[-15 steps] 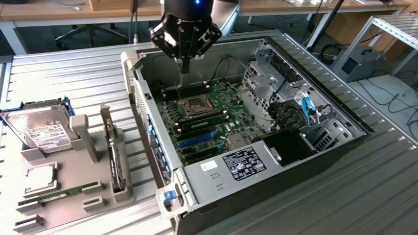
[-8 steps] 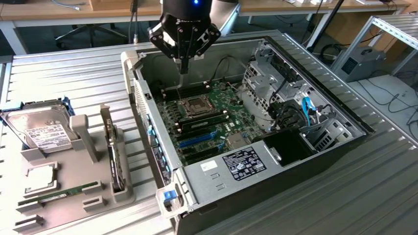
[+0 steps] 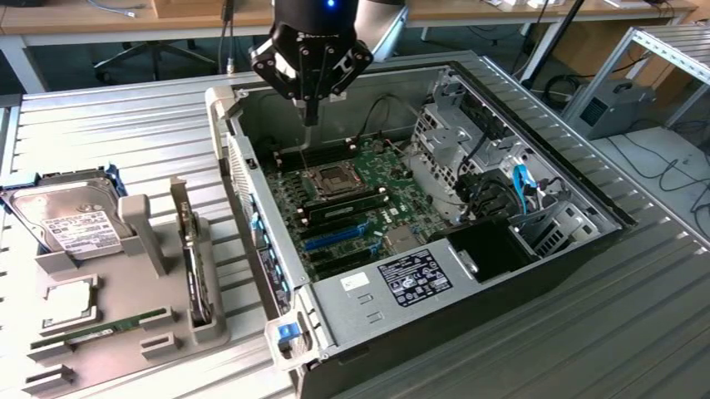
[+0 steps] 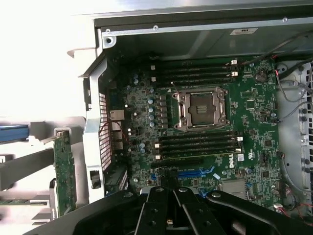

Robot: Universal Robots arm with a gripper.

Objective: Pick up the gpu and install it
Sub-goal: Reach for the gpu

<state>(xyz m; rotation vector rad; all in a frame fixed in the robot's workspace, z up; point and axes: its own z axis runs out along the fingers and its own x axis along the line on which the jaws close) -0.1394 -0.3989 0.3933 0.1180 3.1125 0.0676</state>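
The gpu (image 3: 198, 270) stands on edge in a slot of the grey holder (image 3: 122, 353) at the exterior view's left; it is a thin dark card. In the wrist view the gpu (image 4: 64, 171) shows its green board side, outside the case wall. My gripper (image 3: 311, 116) hangs over the open computer case (image 3: 411, 283), above the far end of the motherboard and well apart from the gpu. Its fingers are shut together with nothing between them. In the wrist view the gripper (image 4: 168, 191) points down over the blue expansion slots (image 4: 195, 173).
The holder also carries a silver hard drive (image 3: 69, 220), a processor chip (image 3: 69, 303) and a green memory stick (image 3: 100, 330). Inside the case are the bare processor socket (image 3: 331, 179), drive cages (image 3: 455, 141) and cables. Ribbed metal table (image 3: 577, 332) surrounds everything.
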